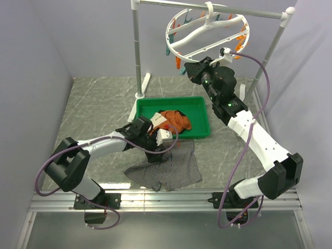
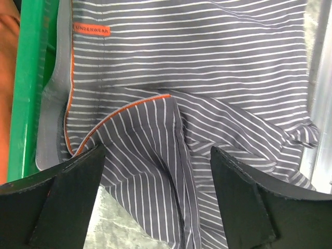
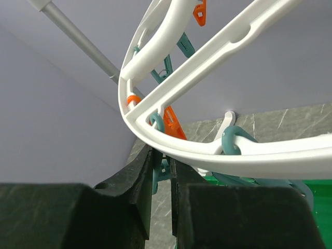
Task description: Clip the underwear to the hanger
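Observation:
The underwear [image 1: 167,168], grey with fine stripes, lies crumpled on the table in front of the green tray. It fills the left wrist view [image 2: 207,78], with an orange "UNDERWEAR" label by its waistband. My left gripper [image 1: 154,154] is open just above the cloth, its jaws wide apart on either side of a fold [image 2: 158,197], holding nothing. The white ring hanger [image 1: 207,31] hangs from the rack bar at the back. My right gripper [image 1: 190,70] is raised to its lower rim [image 3: 207,150] and is shut on a teal clothespin [image 3: 162,168] hanging under the ring.
A green tray [image 1: 171,99] behind the underwear holds an orange-rust garment [image 1: 176,119] and a white cloth [image 1: 158,120]. Its edge shows in the left wrist view [image 2: 26,88]. The white rack post [image 1: 137,52] stands behind the tray. Purple walls close in the left, the back and the right.

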Tool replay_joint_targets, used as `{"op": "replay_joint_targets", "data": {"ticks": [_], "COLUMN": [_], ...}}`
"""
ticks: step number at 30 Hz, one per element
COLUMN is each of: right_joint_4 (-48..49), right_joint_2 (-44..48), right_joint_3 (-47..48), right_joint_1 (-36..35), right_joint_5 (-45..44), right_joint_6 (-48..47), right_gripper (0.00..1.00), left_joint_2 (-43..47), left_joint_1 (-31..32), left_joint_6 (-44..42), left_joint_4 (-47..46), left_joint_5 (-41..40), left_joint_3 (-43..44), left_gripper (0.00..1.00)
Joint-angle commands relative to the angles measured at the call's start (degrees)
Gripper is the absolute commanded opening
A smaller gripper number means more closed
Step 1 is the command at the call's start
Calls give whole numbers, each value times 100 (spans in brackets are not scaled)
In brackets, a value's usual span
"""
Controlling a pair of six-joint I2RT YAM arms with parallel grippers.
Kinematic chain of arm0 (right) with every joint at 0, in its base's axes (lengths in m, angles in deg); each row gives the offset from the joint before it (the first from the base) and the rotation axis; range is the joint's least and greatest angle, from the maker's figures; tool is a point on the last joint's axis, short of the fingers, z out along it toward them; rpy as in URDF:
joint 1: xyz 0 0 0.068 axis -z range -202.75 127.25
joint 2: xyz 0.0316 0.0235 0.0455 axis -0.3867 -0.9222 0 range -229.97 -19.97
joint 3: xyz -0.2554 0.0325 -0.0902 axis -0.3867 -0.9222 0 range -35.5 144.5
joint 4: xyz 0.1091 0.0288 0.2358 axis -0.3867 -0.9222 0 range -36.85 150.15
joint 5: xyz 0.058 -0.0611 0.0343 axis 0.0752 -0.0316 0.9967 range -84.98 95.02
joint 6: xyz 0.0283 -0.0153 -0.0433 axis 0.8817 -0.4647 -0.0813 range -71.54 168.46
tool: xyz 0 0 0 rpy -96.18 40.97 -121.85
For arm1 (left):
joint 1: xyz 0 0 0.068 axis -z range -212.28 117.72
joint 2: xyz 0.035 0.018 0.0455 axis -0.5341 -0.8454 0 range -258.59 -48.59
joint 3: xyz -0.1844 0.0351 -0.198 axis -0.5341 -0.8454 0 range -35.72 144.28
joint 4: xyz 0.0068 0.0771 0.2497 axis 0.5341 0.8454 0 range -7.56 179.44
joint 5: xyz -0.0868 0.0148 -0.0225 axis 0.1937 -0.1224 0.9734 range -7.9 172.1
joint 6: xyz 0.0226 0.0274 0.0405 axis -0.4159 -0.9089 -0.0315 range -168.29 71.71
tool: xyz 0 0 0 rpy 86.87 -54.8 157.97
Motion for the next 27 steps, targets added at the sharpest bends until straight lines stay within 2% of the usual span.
{"op": "replay_joint_targets", "data": {"ticks": [1, 10, 14, 16, 17, 20, 25, 26, 27], "right_joint_4": [99, 73, 81, 99, 99, 99, 90, 90, 99], "right_joint_2": [115, 132, 124, 132, 132, 141, 150, 159, 168], "right_joint_3": [29, 12, 12, -6, -6, -6, -6, -6, -6], "right_joint_1": [64, 72, 64, 64, 72, 64, 72, 72, 72], "right_joint_5": [-77, -112, -112, -103, -103, -95, -86, -86, -86], "right_joint_6": [-11, -20, -20, -11, -11, -29, -38, -46, -46], "right_gripper": [0, 0, 0, 0, 0, 0, 0, 0, 0], "left_joint_2": [65, -444, -594, -638, -629, -498, -155, 11, 108], "left_joint_1": [217, 490, 525, 516, 516, 516, 472, 455, 402], "left_joint_6": [34, 193, 70, 61, 52, 131, 184, 201, 201], "left_joint_4": [-394, -394, -254, -227, -254, -254, -166, -166, -157], "left_joint_5": [-397, -1470, -1602, -1576, -1550, -1462, -1146, -1093, -910], "left_joint_3": [-2, 182, 304, 322, 314, 322, 349, 340, 340], "left_gripper": [88, 79, 81, 77, 67, 49, 24, 11, 5]}}
